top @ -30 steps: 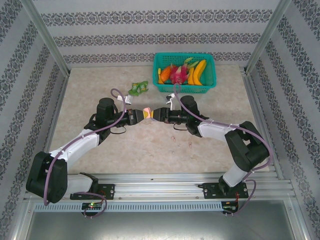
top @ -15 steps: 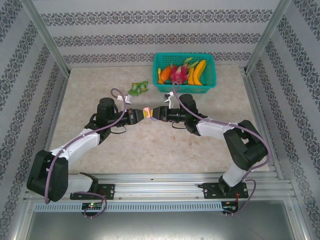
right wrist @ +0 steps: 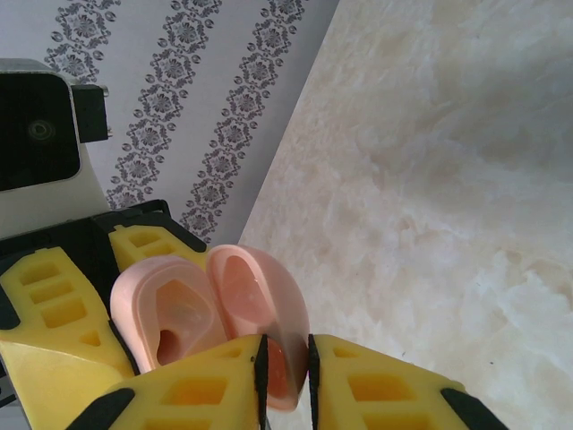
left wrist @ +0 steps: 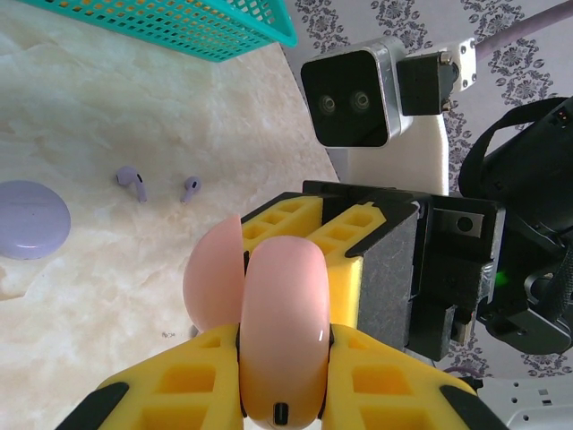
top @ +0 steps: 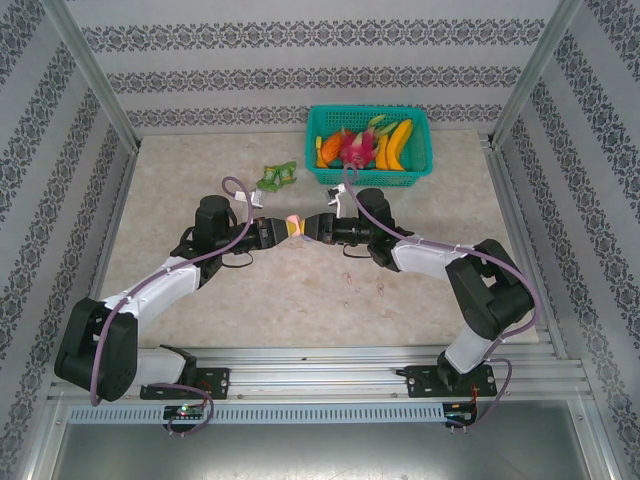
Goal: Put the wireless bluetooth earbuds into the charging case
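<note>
Earbuds on pale marbled tabletop

Bright, even, diffuse light from above; faint soft shadows on table. Small glare streak on pink case. Top view sharp; right-wrist background slightly soft.

We are gripping the case between both jaws over the mid-counter. The basket is sitting behind it, the toy lying left of the basket, and two earbuds lying beside a second case.
</note>
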Robot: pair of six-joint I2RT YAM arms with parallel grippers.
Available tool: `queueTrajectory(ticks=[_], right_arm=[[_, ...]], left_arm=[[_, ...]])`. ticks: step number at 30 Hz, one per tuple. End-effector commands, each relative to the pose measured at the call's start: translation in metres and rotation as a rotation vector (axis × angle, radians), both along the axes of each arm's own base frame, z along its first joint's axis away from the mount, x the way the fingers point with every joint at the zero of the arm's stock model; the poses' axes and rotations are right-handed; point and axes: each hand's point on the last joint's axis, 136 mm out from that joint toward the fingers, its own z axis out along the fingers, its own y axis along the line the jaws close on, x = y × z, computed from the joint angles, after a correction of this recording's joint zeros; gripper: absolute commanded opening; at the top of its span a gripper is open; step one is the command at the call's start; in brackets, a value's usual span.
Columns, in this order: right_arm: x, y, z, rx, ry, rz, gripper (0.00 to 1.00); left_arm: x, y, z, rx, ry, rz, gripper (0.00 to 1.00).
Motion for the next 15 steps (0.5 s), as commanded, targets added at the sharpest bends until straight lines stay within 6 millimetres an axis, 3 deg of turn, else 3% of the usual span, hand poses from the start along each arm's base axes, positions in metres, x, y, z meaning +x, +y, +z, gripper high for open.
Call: queueTrajectory(ticks=[1,8,15], right_arm=[[-0.0025,0.0068,0.0003,0.003,-0.022,0.03,0.2],[-0.0024,0.0073,-0.0031,-0.002,-0.016,0.029,0.08],[0.0002,0.0075,0.0002,-0.002,-0.022,0.019,0.04]], left_arm=[[0.0056,-0.0059,0.0259,-0.038,-0.082,-0.024,0.0],[0.0071,-0.0061,0.0281,-0.039,-0.085,-0.021,0.0],[0.0071,-0.0062,0.0245,-0.036,-0.076,-0.022,0.0]])
